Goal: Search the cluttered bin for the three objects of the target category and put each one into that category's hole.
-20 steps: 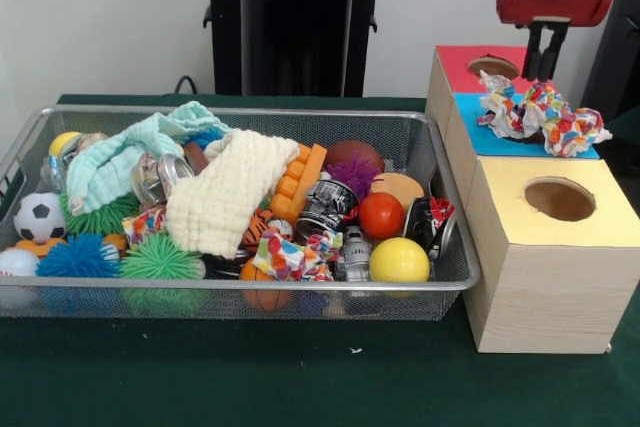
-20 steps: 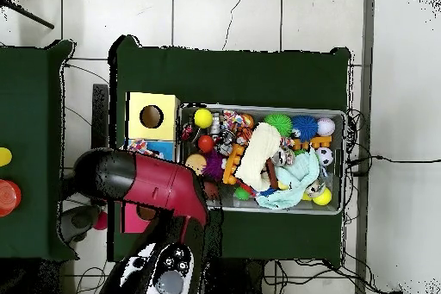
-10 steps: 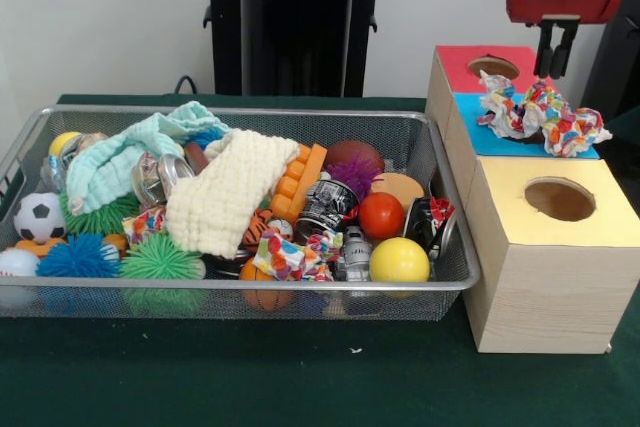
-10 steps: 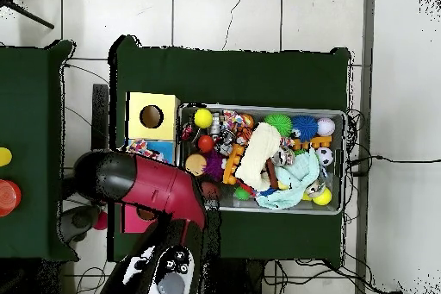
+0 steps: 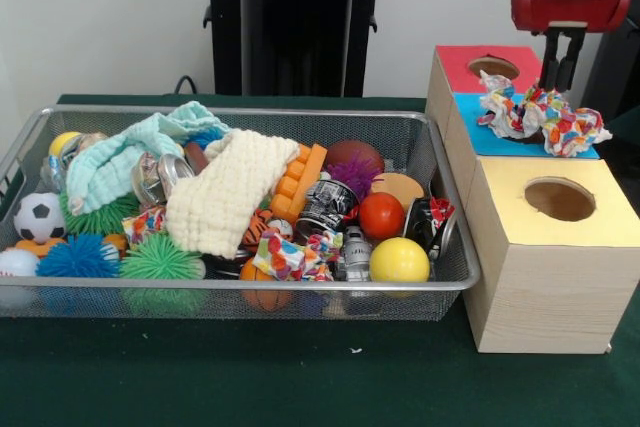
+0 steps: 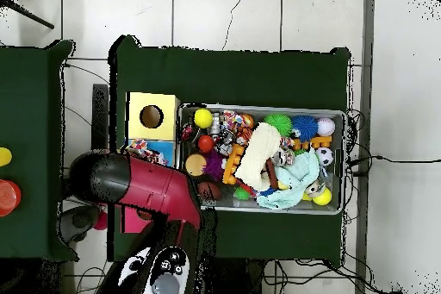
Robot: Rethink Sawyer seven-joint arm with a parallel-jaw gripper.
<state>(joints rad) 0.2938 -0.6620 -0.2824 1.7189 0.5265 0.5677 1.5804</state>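
1. Front view: keeping its height since a second earlier, the gripper (image 5: pixel 562 59) had shifted a little to the right, and stood just above the middle of the box.
2. Its fingers (image 5: pixel 551 51) were narrowly parted and held nothing.
3. The crumpled multicolour wrapper (image 5: pixel 541 113) lay on the blue section (image 5: pixel 478 127) of the wooden sorting box (image 5: pixel 545 277), over its hole and not dropped through; it had not shifted between the frames.
4. The red section's hole (image 5: pixel 493 67) on the far side and the yellow section's hole (image 5: pixel 560 199) on the near side both stood open.
5. In the mesh bin (image 5: pixel 452 277) a second crumpled wrapper (image 5: pixel 288 256) lay near the front rim, and a third (image 5: pixel 146 222) sat beside the green spiky ball (image 5: pixel 160 260).
6. Judged from this, one object had reached its section but perhaps not entered the hole, and two seemed left to fetch.
7. Overhead view: the red and black arm (image 6: pixel 142 189) had slid slightly toward the bottom left and covered the red section and part of the blue.
8. The wrapper (image 6: pixel 139 147) showed at the arm's upper edge, below the yellow section (image 6: pixel 152 116).
9. The bin (image 6: pixel 341 161) on the green counter (image 6: pixel 232 71) remained crowded with balls, cloths and cans.
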